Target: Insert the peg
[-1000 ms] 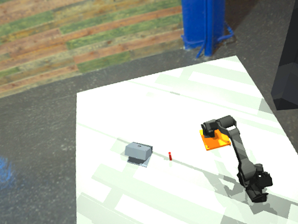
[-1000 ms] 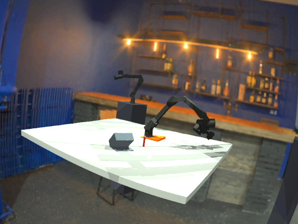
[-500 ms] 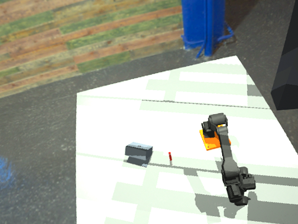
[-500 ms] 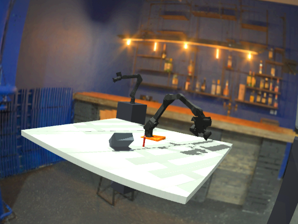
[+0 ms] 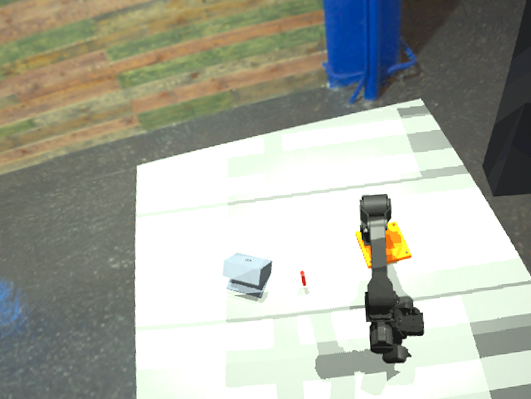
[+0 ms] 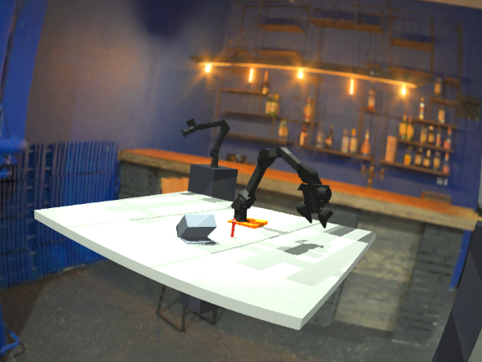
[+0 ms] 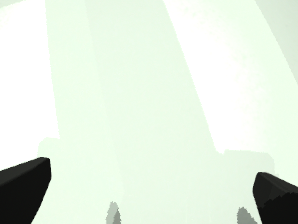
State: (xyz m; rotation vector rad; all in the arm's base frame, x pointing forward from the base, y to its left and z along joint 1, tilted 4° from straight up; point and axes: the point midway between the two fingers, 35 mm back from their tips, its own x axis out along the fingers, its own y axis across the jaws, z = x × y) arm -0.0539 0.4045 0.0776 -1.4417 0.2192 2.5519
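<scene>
"From my station, what colour is the arm (image 5: pixel 378 252) (image 6: pixel 255 178)?"

"I see it black to dark grey, with long, slim links and thicker, rounded joints."

"And the gripper (image 6: pixel 316 216) (image 7: pixel 153 177)?"

"It is black also. Its two fingers become narrow toward the ends, like wedges, and beside it I see blocky, dark housings."

"Is the base plate (image 5: pixel 402 255) (image 6: pixel 260 223) black too?"

"No, this one is bright orange, flat and four-sided, with small round dark marks near corners."

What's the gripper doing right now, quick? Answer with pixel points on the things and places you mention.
Gripper (image 5: pixel 396 355) (image 6: pixel 318 221) (image 7: pixel 153 177): open, nothing between the fingers; the red peg (image 5: pixel 303 278) (image 6: pixel 233 228) stands on the table (image 5: pixel 185 245) (image 6: pixel 135 246), away from it.
</scene>
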